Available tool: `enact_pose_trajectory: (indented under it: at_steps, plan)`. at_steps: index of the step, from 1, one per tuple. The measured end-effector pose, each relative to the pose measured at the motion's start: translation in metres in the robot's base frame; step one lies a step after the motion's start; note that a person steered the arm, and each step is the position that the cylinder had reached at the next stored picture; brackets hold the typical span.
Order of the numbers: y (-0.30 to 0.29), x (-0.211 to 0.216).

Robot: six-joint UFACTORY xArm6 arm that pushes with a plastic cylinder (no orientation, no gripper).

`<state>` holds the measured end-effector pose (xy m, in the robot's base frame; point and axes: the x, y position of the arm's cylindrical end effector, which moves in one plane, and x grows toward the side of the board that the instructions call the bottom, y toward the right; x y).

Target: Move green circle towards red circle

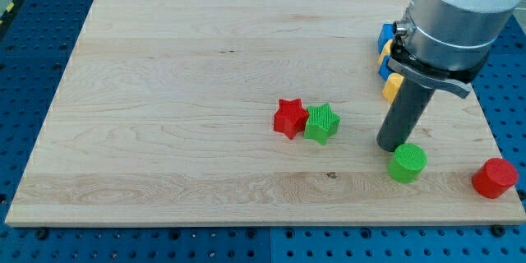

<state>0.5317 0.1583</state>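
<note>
The green circle (407,163) lies near the view's bottom right on the wooden board (181,90). The red circle (495,177) lies further right, close to the board's right edge and bottom corner. My tip (389,145) rests on the board just to the upper left of the green circle, touching or almost touching its rim. The rod rises from there to the arm's grey body at the view's top right.
A red star (289,117) and a green star (322,123) sit side by side, touching, left of my tip. Blue (385,36) and yellow (393,87) blocks lie partly hidden behind the arm near the right edge.
</note>
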Motion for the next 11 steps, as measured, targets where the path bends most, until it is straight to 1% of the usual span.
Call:
enact_pose_trajectory:
  at_steps: [3,4,5,6,9,10,11]
  plan:
    - [0.002,0.019]
    - [-0.017,0.024]
    - [-0.023,0.04]
    - [-0.017,0.059]
    - [0.028,0.06]
    - [0.011,0.06]
    - [-0.002,0.042]
